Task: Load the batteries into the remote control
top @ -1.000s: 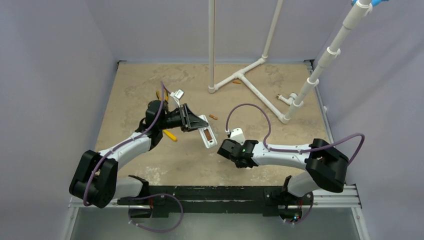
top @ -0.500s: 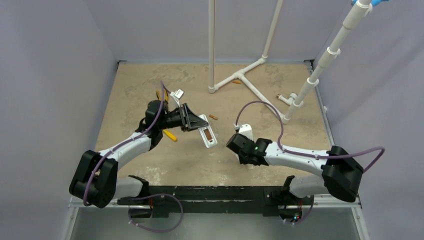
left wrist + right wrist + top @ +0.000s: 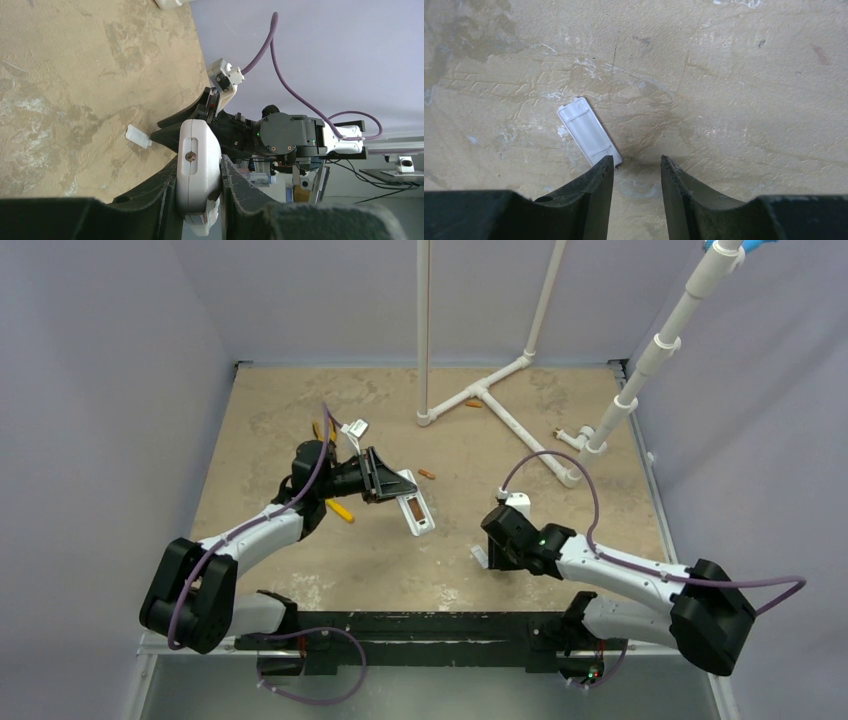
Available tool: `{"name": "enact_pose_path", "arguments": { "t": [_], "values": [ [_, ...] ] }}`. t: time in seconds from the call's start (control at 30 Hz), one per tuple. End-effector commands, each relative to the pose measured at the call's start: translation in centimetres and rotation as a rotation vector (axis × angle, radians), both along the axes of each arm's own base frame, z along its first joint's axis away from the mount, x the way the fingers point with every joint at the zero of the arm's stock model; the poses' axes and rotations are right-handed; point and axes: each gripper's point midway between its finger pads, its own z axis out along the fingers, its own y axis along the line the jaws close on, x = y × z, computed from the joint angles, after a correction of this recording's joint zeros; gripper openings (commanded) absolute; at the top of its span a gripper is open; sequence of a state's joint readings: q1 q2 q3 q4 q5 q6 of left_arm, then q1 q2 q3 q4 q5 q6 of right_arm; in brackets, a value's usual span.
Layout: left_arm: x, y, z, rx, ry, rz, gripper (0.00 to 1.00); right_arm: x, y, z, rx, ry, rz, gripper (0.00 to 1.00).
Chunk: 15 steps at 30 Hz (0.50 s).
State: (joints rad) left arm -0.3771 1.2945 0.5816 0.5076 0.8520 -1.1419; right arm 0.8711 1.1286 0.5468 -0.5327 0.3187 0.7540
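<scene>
The left gripper [image 3: 392, 485] clamps the remote control [image 3: 197, 155] at centre frame, while the right gripper [image 3: 636, 167], narrowly parted and empty, hovers beside the cover plate [image 3: 589, 131].

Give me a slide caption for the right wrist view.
Right tool, open and empty, hovers over the tan table beside the white cover plate.

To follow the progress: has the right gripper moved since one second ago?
Yes. The right gripper moved rightward, away from the remote control, nearer the pipe stand.

Top camera overhead; wrist cameras close; all share table [image 3: 280, 410]
</scene>
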Motion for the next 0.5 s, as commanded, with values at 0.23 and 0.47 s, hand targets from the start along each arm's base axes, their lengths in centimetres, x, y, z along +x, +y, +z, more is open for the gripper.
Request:
{"name": "enact_pose_path", "arguments": {
  "t": [0.23,0.47],
  "values": [
    [0.5,-0.2,2.0,-0.033,-0.071,-0.002,0.00,-0.6,1.4,-0.2,0.210,0.020,-0.174,0.31],
    [0.4,-0.1,2.0,-0.033,-0.071,-0.002,0.00,-0.7,2.1,-0.4,0.239,0.035,-0.153,0.27]
  ]
}}
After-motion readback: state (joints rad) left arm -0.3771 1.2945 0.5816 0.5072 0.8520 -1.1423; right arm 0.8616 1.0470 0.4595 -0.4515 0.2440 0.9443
